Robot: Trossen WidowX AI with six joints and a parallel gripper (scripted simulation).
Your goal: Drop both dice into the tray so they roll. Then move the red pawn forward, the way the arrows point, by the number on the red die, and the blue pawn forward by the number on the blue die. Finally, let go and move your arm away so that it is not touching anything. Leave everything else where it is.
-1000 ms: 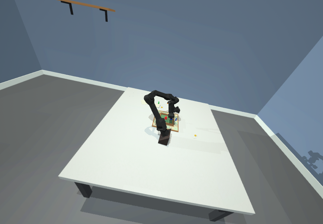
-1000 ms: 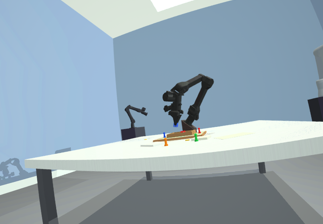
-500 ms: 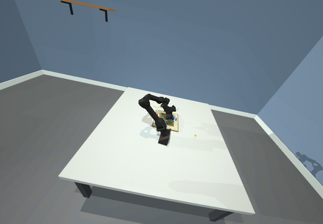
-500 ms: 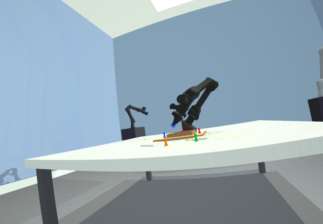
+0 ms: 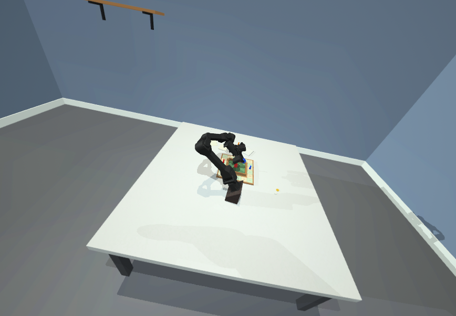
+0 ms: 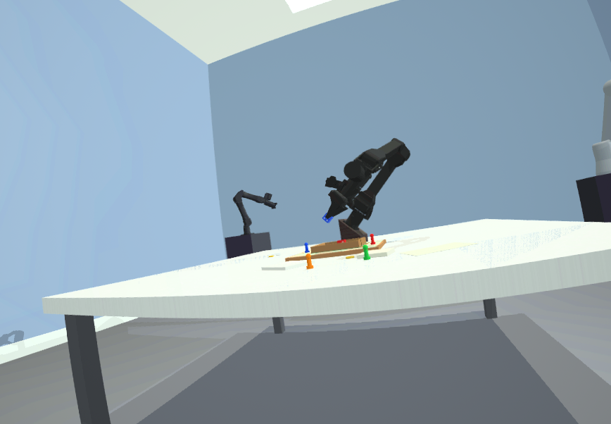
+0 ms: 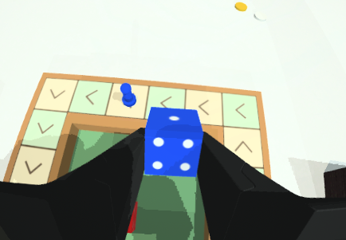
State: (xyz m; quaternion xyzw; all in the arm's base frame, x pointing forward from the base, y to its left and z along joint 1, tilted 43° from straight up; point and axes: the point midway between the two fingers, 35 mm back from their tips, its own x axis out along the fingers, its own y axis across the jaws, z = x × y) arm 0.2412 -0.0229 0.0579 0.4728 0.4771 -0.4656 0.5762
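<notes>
My gripper is shut on the blue die, held in the air above the tray. The wrist view shows its four-pip and one-pip faces. The red die lies in the tray; the left finger mostly hides it in the wrist view, and its top number cannot be read. The blue pawn stands on a cream square of the board, beyond the die in the wrist view. The red pawn stands on the opposite side.
An orange pawn and a green pawn stand off the board. Pale flat slabs, one a white slab, lie near them. A yellow disc and a white disc lie beyond the blue pawn's side. The tray walls rise above the board.
</notes>
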